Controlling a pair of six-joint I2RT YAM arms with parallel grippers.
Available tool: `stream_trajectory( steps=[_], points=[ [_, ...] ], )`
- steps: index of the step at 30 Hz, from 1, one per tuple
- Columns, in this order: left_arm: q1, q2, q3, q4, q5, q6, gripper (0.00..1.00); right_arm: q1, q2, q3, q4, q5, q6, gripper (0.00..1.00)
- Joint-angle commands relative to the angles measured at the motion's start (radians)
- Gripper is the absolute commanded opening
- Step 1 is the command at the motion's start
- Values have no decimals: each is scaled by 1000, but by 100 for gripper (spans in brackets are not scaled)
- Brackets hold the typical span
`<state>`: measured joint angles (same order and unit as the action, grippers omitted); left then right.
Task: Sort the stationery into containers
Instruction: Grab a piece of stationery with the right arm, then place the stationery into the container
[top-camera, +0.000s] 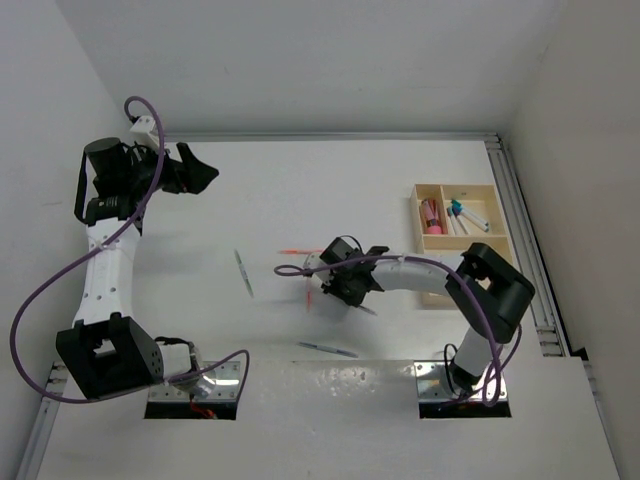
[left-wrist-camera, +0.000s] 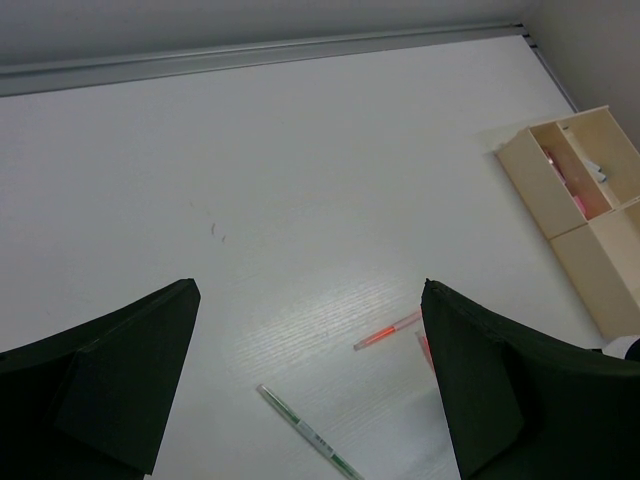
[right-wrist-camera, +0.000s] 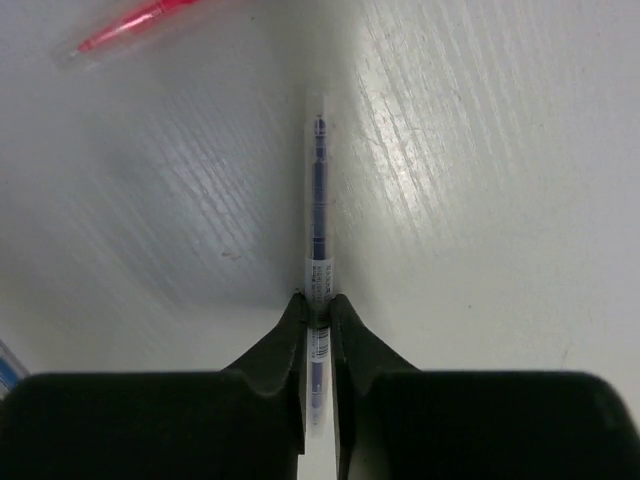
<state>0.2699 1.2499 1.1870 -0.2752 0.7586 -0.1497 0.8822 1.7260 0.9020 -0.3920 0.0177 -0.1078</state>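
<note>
One clear pen (right-wrist-camera: 318, 215) is pinched in the right jaws: a thin, see-through plastic barrel with a dark blue ink core and a white printed band. It points straight out from the black wedge-shaped fingers (right-wrist-camera: 270, 355), which press its rear part from both sides. Below it lies the worktop (right-wrist-camera: 480, 150), white with a fine brushed grain that throws back glare; whether the pen touches it I cannot tell. A red pen (right-wrist-camera: 140, 20), translucent and glossy, lies apart at the upper left of the right wrist view.

From above, the right arm (top-camera: 420, 272), white shells with black joints, extends left to the middle of the worktop. Loose near its wrist are a slim red pen (top-camera: 298, 251) just beyond it, a shorter red piece (top-camera: 309, 297) at its near left, a green pen (top-camera: 243, 272) farther left, and a thin grey-blue pen (top-camera: 327, 348) toward the near edge. The tray (top-camera: 470, 187) sits well to the right: pale wood, rectangular, split by thin walls. One small section holds pink items (top-camera: 431, 215); the one beside it holds white pens (top-camera: 462, 212) with teal caps.

The left jaws are spread wide and hold nothing, hanging over the far left of the worktop. Their matte black fingers (left-wrist-camera: 110, 390) frame the green pen (left-wrist-camera: 305, 432), a white stick with green bands, and the red pen (left-wrist-camera: 388, 330) beyond it; the tray (left-wrist-camera: 600, 265) shows at the right edge.
</note>
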Motion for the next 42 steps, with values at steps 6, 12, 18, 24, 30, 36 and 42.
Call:
stream_trajectory(
  steps=[6,12,18,24,30,36,42],
  points=[
    [-29,11,-17,99,24,5,100,-72,-221,-11,-171,-90,-177,0],
    [-158,26,-3,82,-42,114,100,-216,-376,199,-482,-190,-395,0],
    [-291,46,6,50,-61,228,100,-457,-509,112,-538,-200,-738,0],
    [-417,92,20,-125,-48,402,100,-742,-507,-5,-479,-235,-1004,0],
    [-596,40,-68,-312,-103,665,100,-975,-387,0,-418,-283,-1170,0],
    [-789,-1,-205,-363,-133,771,97,-1011,-287,-21,-334,-269,-1234,8],
    [-994,8,-317,-316,-232,783,83,-1026,-253,14,-333,-262,-1167,54]
  ],
)
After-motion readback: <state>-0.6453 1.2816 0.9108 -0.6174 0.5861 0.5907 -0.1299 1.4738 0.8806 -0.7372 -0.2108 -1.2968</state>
